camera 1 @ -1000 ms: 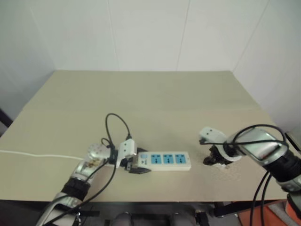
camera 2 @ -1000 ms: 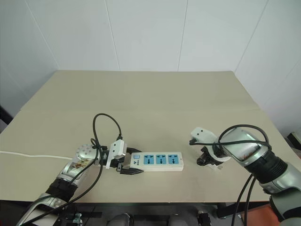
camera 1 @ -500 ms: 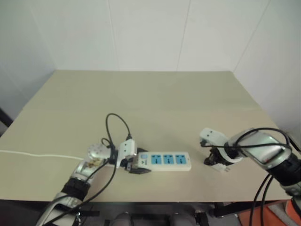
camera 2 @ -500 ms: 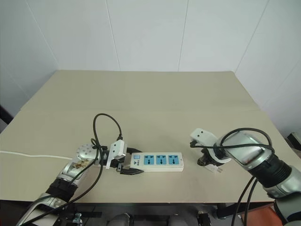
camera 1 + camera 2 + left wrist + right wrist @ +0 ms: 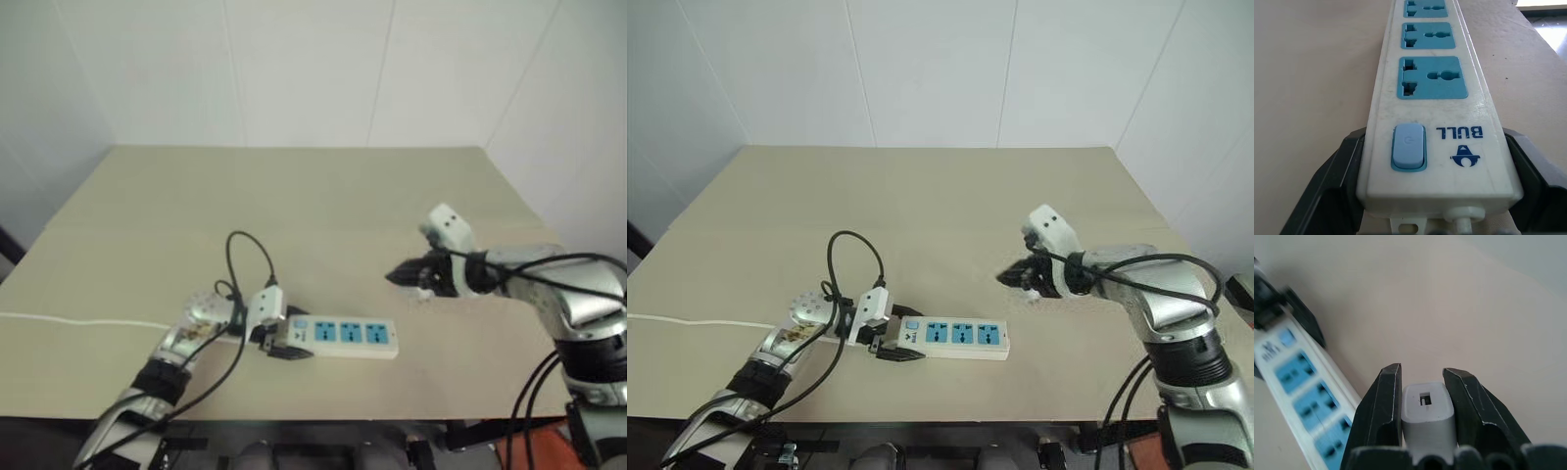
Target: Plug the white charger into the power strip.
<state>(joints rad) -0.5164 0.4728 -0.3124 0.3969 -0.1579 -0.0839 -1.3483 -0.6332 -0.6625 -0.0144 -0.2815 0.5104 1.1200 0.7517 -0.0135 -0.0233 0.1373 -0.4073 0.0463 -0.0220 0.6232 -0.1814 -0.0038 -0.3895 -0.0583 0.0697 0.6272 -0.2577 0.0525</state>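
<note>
The left gripper (image 5: 893, 345) is clamping the switch end of the power strip (image 5: 955, 338) lying on the table (image 5: 921, 196). The right gripper (image 5: 1422, 382) is pinching the white charger (image 5: 1427, 407), hovering above the table beside the strip.

Even, soft indoor light; faint shadows on table (image 5: 940, 196); power strip (image 5: 1308, 396) motion-blurred in right wrist view.
</note>
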